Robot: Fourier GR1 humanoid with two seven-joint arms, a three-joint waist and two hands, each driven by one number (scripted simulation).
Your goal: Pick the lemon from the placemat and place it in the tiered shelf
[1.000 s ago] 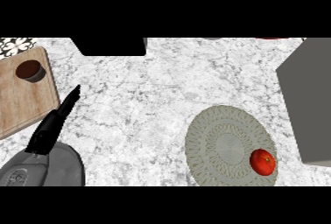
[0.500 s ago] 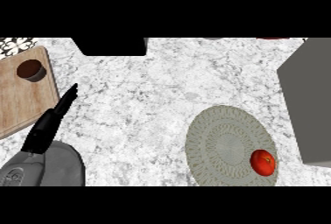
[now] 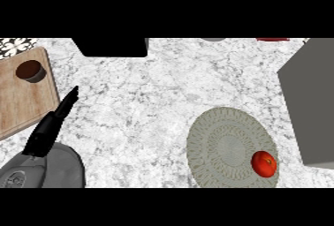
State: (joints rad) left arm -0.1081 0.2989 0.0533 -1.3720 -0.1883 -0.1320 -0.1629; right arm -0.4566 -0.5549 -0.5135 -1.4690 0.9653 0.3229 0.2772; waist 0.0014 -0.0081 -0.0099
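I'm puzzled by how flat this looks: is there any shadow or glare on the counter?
Head view: even light, no glare on the marble counter; the red fruit on the round placemat shows a small highlight; the left hand casts no clear shadow.

A small round fruit [image 3: 263,163], red with an orange tinge and a dark dimple on its upper face, though the task calls it a lemon, lies on the placemat [image 3: 222,141]. It sits at the mat's right edge, toward the lower end. The placemat is round, pale grey-green, woven in concentric rings, and lies flat on the counter. Just right of it stands a plain grey block [image 3: 313,101], presumably the tiered shelf.
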